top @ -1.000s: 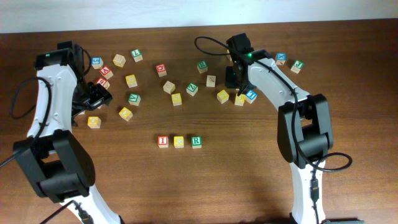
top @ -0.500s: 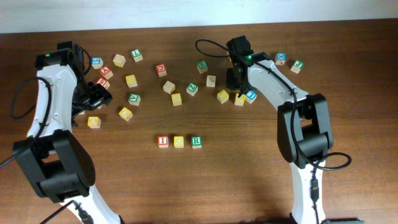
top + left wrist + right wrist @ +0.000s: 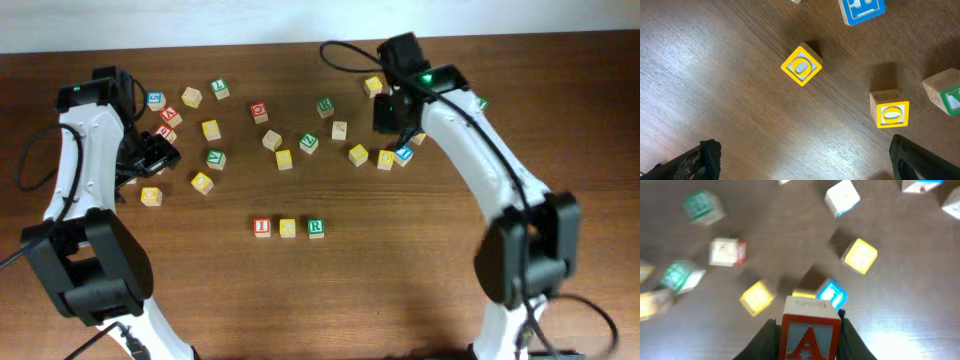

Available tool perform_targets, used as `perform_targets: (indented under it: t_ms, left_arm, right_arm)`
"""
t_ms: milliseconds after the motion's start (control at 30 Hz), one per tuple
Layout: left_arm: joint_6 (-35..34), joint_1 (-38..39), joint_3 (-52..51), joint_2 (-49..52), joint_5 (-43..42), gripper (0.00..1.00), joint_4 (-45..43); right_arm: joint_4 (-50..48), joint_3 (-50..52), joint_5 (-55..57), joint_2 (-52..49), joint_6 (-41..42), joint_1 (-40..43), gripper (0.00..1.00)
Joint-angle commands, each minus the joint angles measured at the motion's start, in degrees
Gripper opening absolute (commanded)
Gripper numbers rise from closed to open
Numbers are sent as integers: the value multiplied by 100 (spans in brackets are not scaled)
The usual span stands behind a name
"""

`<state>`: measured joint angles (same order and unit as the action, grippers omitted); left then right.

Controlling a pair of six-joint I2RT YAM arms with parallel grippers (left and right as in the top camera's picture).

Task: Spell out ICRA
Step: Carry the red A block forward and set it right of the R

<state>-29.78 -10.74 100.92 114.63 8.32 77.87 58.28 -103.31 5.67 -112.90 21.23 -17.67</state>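
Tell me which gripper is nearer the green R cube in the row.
Right. The right gripper, holding the red A cube, is beyond the green R cube and to its right; the left gripper is farther off to its left.

The left arm [image 3: 75,170] bends up along the left side of the table [image 3: 330,290], its pincer [image 3: 805,150] facing down with its jaws spread wide and nothing between them. The right arm [image 3: 480,150] reaches in a long arc from the near right edge toward the far middle, its pincer [image 3: 809,330] clamped on both sides of a red A cube [image 3: 807,345], held up off the table.
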Motion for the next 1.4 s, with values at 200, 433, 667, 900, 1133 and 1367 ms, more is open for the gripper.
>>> perform_targets:
  t_ms: [200,433,667,900,1133,1367]
  left_arm:
    - [26,-20,9,-96,-17,99,0]
    - [26,-20,9,-96,-17,99,0]
    - [26,-20,9,-96,-17,99,0]
    - [26,-20,9,-96,-17,99,0]
    - [26,-20,9,-96,-17,99,0]
    - [26,-20,9,-96,-17,99,0]
  right_arm:
    - [1174,730,-457,796,1034,-1556,26]
    - [-953,3005,-498,796,1722,-2131,26]
    - [-1858,3560,-87,763,1729,-2133,26]
    - [-1974,3727,-46,741,1954,-2133,27]
    - [-2280,3995,-48,741,1956,-2133,31]
    - [-2396,3993,-221,741,1759,-2133,29]
